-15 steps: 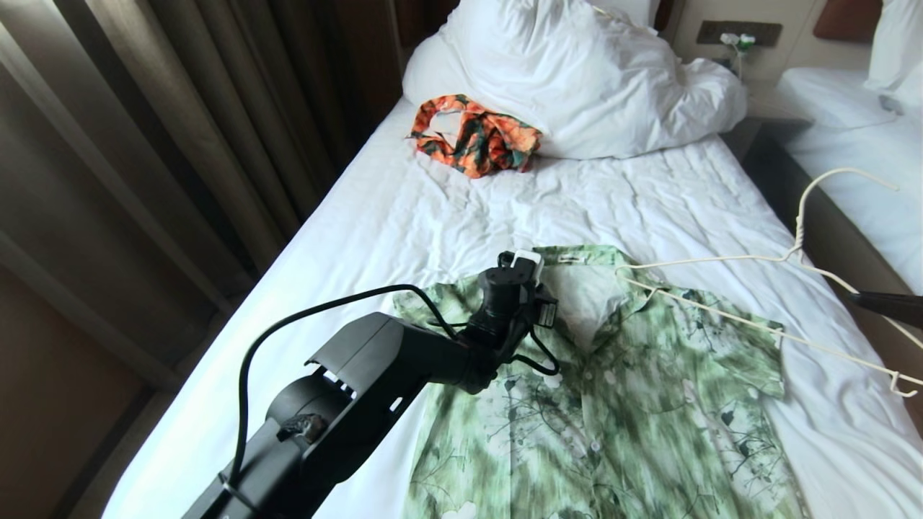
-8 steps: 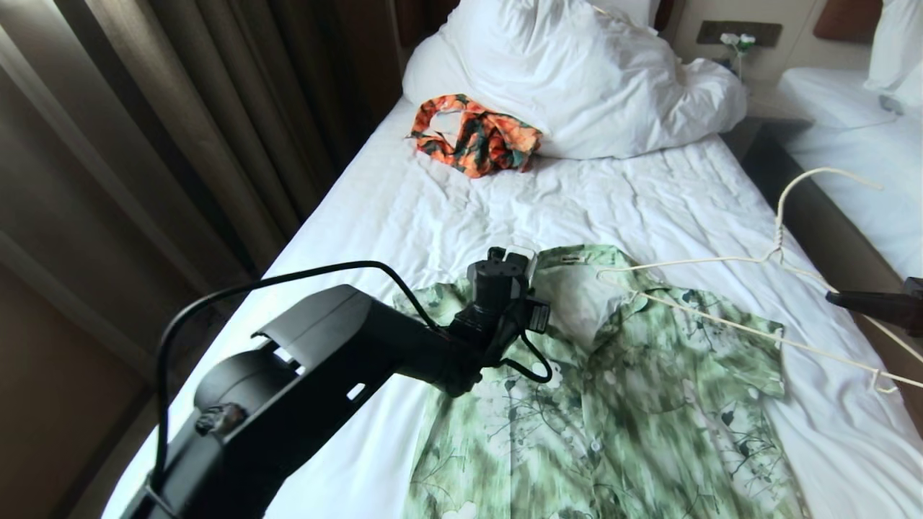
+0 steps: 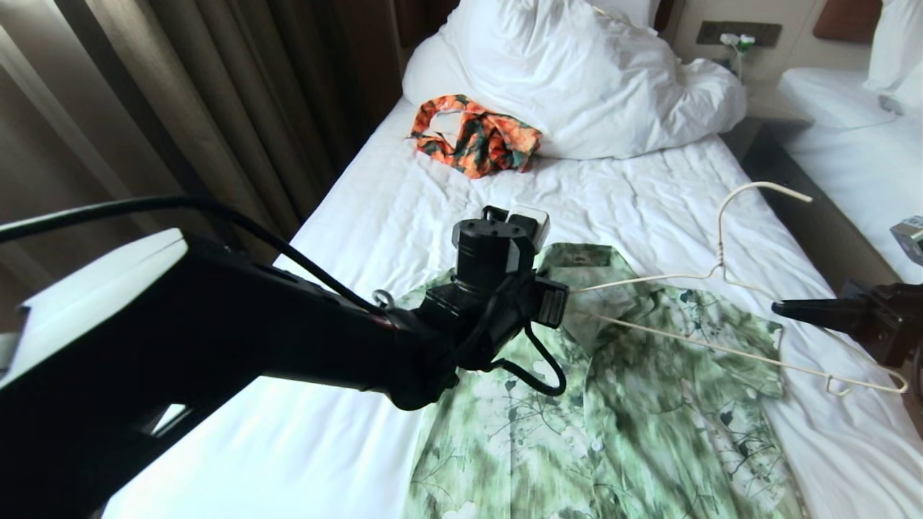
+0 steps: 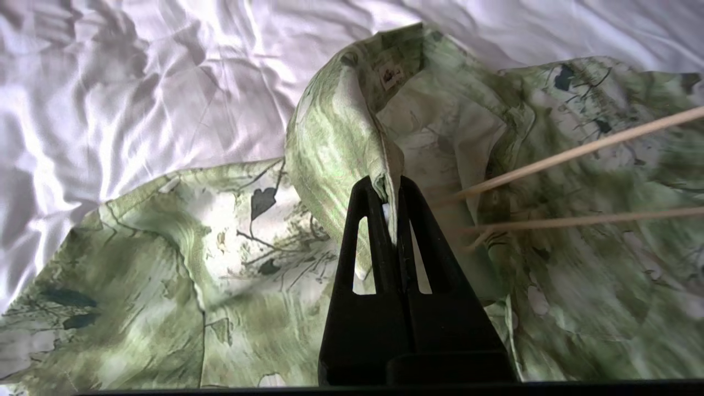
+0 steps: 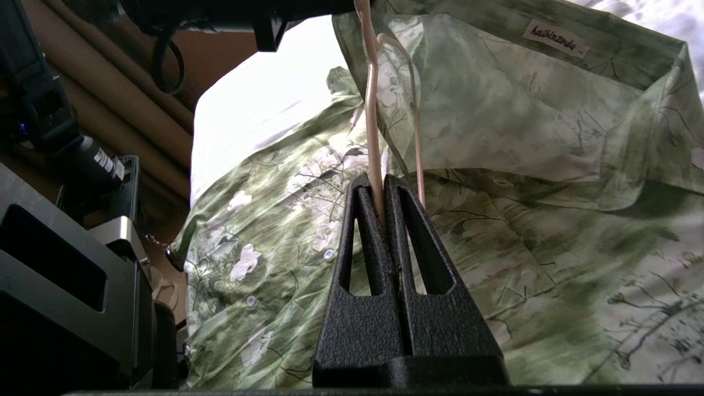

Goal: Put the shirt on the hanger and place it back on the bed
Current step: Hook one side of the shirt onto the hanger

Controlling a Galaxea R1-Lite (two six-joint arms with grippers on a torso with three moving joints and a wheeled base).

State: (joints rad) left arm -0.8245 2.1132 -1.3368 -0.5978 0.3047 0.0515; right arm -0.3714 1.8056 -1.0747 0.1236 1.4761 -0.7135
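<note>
The light green flowered shirt (image 3: 634,404) lies front up on the bed (image 3: 404,216). My left gripper (image 4: 389,190) is shut on the edge of its front next to the collar and holds that fold up off the sheet. In the head view the left wrist (image 3: 497,281) hides those fingers. From the right, my right gripper (image 3: 779,308) is shut on the wire of the cream hanger (image 3: 720,231). The hanger is held above the shirt's right shoulder. Its far end reaches the open collar beside the left wrist, seen as two thin bars (image 4: 577,151). The right wrist view shows the wire (image 5: 372,110) pinched between the right gripper's (image 5: 378,184) fingers.
An orange-and-dark-green garment (image 3: 476,137) lies against the big white pillow (image 3: 577,79) at the head of the bed. Brown curtains (image 3: 180,108) hang along the left side. A dark gap (image 3: 807,209) separates this bed from a second white bed (image 3: 865,144) on the right.
My left arm has risen and lifted the shirt's collar edge off the sheet. My right gripper has carried the hanger leftward, so its end now sits at the open collar.
</note>
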